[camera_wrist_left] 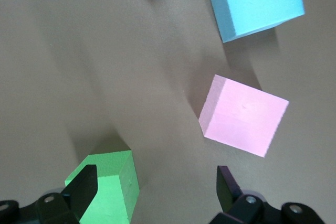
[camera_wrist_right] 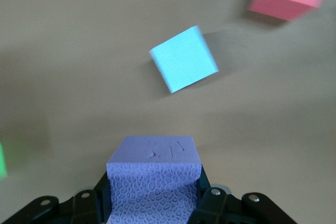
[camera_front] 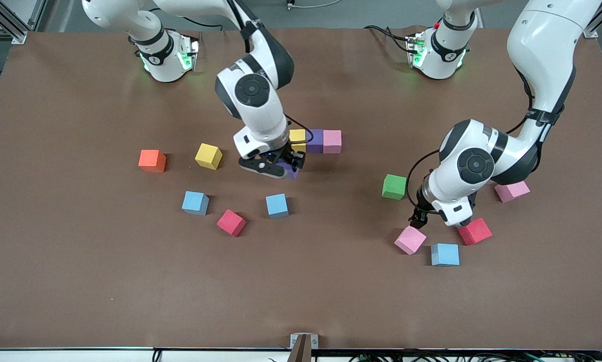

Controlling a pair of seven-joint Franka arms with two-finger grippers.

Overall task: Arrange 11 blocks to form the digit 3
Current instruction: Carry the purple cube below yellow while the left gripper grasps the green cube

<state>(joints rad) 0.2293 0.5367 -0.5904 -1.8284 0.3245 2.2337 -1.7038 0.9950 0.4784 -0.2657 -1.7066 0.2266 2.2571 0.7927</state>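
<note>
A brown table (camera_front: 79, 281) carries scattered foam cubes (camera_front: 445, 254). A yellow, purple and pink row (camera_front: 315, 140) sits mid-table. An orange cube (camera_front: 152, 161) lies toward the right arm's end.

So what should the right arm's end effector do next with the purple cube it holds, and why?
Probably lower it and release. The right end effector is shut on a purple cube just nearer the camera than the row of yellow, purple and pink cubes, seemingly beneath the yellow one. The left end effector is open.

Matte foam purple block (camera_wrist_right: 154, 182), face pebbled; glossy white plastic arms (camera_front: 253, 95).
</note>
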